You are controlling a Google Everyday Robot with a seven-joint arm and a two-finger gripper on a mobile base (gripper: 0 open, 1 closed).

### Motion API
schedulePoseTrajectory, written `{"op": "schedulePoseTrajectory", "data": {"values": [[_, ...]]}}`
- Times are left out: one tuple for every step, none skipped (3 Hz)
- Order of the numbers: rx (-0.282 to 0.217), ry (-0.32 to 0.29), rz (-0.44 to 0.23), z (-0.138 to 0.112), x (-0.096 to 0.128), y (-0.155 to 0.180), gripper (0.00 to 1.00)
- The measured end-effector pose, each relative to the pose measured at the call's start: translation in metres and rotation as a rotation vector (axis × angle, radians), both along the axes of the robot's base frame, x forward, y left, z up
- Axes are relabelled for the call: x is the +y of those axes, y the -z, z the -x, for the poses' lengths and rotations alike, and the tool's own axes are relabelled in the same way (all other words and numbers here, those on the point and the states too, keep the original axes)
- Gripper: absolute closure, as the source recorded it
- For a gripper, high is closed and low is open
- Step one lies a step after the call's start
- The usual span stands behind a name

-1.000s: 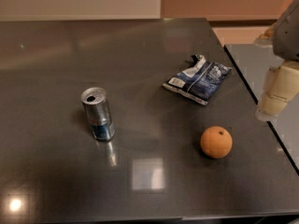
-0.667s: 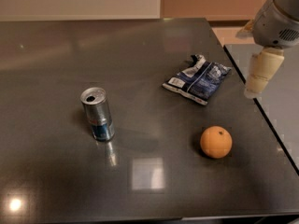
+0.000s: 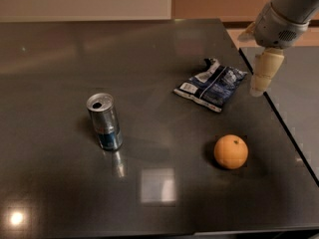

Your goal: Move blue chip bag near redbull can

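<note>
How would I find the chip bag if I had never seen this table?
Start at the big dark table and look to its right side, where the gripper hangs. Just left of it, behind the orange, lies the blue chip bag. It is the only flat, crinkly thing, dark blue with white patches, not round like the orange or tall like the redbull can.

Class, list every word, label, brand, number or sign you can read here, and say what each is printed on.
Nothing here is legible.
On the blue chip bag: a white label, print too blurred to read.
On the redbull can: markings above the blue band, too blurred to read.
On the orange: no marking.
On the end effector, hanging just right of the bag: no marking visible.
</note>
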State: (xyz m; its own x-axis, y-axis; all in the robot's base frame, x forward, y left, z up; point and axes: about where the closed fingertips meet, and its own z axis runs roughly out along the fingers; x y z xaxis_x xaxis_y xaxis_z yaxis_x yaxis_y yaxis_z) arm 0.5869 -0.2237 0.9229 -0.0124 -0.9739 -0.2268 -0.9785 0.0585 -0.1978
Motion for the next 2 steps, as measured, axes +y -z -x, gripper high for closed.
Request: {"op": "schedulePoseTrajectory", "data": {"values": [[0.03,-0.049,-0.016,-0.028,0.001,0.025,0.0],[0.047,-0.071,-0.036,-0.048,0.003,0.044,0.0]]}}
